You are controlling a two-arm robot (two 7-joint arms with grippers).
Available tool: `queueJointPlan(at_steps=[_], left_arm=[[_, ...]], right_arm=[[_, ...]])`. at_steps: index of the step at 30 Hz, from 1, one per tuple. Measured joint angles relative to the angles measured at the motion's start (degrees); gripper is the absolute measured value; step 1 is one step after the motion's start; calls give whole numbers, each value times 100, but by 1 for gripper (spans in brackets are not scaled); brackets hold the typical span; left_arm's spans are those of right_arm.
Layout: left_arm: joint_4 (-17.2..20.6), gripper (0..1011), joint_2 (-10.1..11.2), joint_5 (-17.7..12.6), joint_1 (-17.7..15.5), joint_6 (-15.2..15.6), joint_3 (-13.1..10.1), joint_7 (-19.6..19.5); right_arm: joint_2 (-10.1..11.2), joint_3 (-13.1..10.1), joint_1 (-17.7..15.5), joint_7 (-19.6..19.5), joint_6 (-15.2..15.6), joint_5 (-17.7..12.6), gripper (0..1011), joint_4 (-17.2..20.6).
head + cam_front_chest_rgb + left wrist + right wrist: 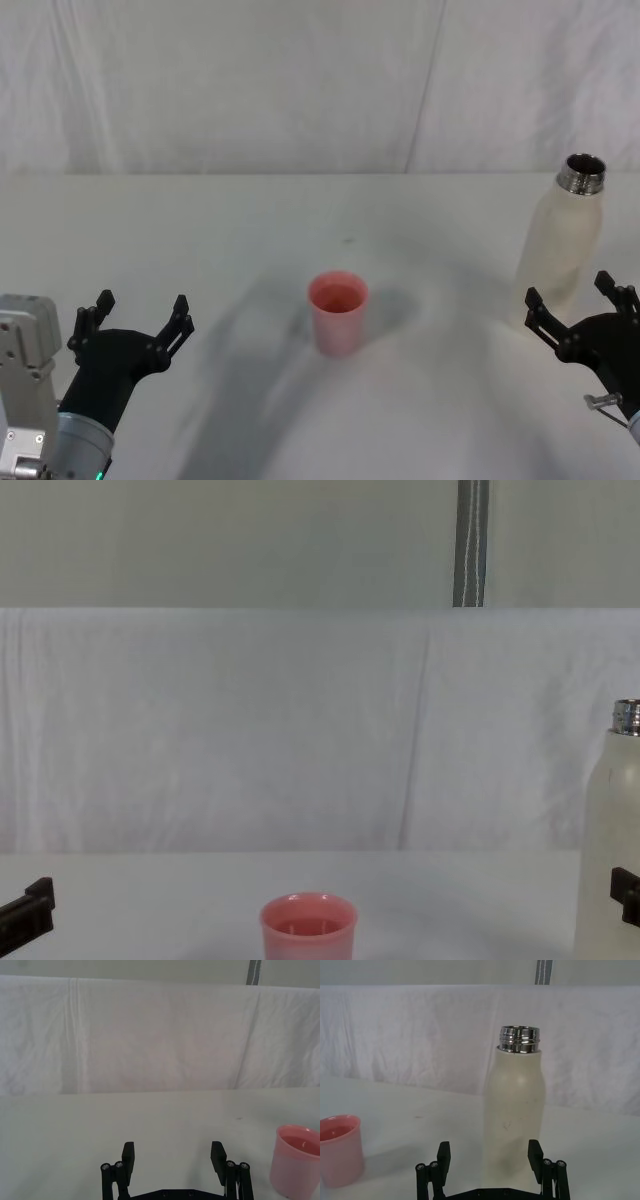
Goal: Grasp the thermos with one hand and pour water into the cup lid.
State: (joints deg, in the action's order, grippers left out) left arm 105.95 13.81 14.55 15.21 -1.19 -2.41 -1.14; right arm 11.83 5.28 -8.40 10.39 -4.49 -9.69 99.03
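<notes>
The white table (200,230) carries everything, and the cup lid (338,312), standing upright near its middle, serves as the landmark for the rest. The thermos (562,243) stands upright well to the robot's right of the cup lid and a little farther back, its cap off and the threaded steel neck bare; it is much the taller of the two. The right gripper (580,308) sits just in front of the thermos, on the robot's side of it and also well to the right of the cup lid, with its black fingers spread wide and holding nothing; from the right wrist view the bottle's lower body lines up between the two fingers, but they have not closed on it and seem to stop just short of its wall. The left gripper (137,319) waits well to the left of the cup lid, about level with it, likewise spread wide and empty. As for progress, the task looks to be at its very start: the thermos is ungrasped and still planted on the table, so closing on it, lifting, carrying it toward the cup lid and tipping it all remain. The cup lid's inside looks reddish; whether any water lies in it I cannot tell.
</notes>
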Motion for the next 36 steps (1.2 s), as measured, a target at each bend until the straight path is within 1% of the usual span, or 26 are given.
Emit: queueJointPlan(at_steps=[7,14,23,36], left_arm=[[0,1001,0,0,0,0,0,0],[0,1001,0,0,0,0,0,0],[0,1001,0,0,0,0,0,0],[0,1001,0,0,0,0,0,0]], right_arm=[[-41,38,-28,-3,-49,13,1001,-4],[-72,158,-22,49,-94,51,1001,-78],[-124,363,67,135,-173,92,1001,-210],[-161,540,209,198,-214,91,1001,-376]])
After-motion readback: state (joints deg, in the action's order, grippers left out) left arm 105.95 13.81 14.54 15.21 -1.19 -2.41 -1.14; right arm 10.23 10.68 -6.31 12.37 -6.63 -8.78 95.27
